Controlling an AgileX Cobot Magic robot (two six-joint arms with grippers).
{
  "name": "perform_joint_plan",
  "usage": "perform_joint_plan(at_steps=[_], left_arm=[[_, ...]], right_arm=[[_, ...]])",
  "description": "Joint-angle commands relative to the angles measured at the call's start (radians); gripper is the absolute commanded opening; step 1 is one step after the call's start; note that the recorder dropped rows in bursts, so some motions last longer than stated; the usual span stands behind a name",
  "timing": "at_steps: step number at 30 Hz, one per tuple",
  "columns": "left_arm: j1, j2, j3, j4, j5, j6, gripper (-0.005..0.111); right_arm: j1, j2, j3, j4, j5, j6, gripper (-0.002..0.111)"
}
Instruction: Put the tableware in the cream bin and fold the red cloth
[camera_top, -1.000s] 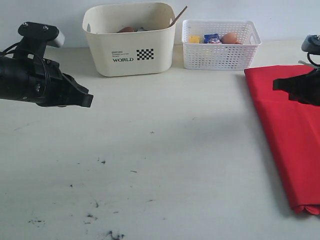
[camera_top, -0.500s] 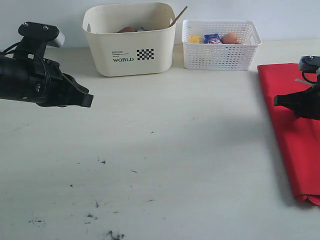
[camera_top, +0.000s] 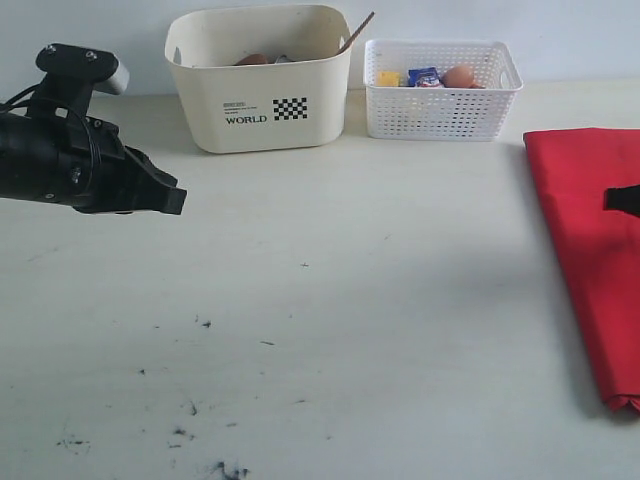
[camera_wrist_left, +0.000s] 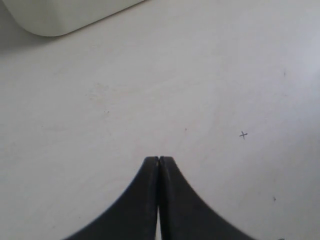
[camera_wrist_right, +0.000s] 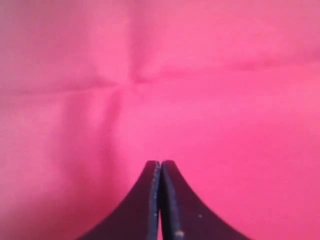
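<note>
The cream bin (camera_top: 258, 95) stands at the back of the table, and its corner (camera_wrist_left: 60, 15) shows in the left wrist view. A brown plate rim (camera_top: 252, 60) and a wooden handle (camera_top: 357, 32) show above its edge; the other tableware is hidden inside. The red cloth (camera_top: 585, 250) lies as a long folded strip along the right side and fills the right wrist view (camera_wrist_right: 200, 75). My left gripper (camera_top: 175, 200) hovers shut and empty over bare table (camera_wrist_left: 159, 160). My right gripper (camera_top: 622, 199) is at the right edge, shut, just over the cloth (camera_wrist_right: 160, 163).
A white lattice basket (camera_top: 442, 90) with toy foods stands right of the cream bin. Dark smudges (camera_top: 200, 410) mark the near table surface. The left arm's dark body (camera_top: 60, 165) reaches in from the left.
My right gripper has moved right, almost out of the exterior view. The red cloth's left edge has shifted right with it. The left arm has not moved.
</note>
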Motion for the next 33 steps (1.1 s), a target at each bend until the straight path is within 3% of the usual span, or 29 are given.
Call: perform_joint_plan(at_steps=[1,8,13,16,20,23,27,33], left_arm=[[0.001,-0.007,0.004,-0.008,-0.002,-0.004,0.002],[0.001,-0.007,0.004,-0.008,0.002,-0.004,0.002],[0.001,-0.007,0.004,-0.008,0.005,-0.004,0.002],[0.001,-0.007,0.004,-0.008,0.005,-0.004,0.002],[0.001,-0.007,0.004,-0.008,0.001,-0.004,0.002],[0.001,-0.007,0.004,-0.008,0.001,-0.004,0.002],[0.001,-0.007,0.004,-0.008,0.001,-0.004,0.002],[0.001,-0.007,0.004,-0.008,0.001,-0.004,0.002]], right_arm=[[-0.008,-0.024,0.038,0.034,0.097,-0.011,0.000],[-0.014,0.152,-0.014,-0.003,0.112,-0.009,0.000],[-0.014,0.242,-0.199,-0.061,-0.007,-0.050,0.000],[-0.012,0.295,-0.331,-0.061,-0.155,-0.172,0.000],[-0.012,0.331,-0.409,-0.061,-0.215,-0.167,0.000],[-0.012,0.320,-0.426,-0.057,-0.152,-0.165,0.000],[-0.024,0.278,-0.426,0.117,0.087,-0.169,0.000],[-0.101,0.281,-0.426,0.217,0.062,-0.236,0.000]])
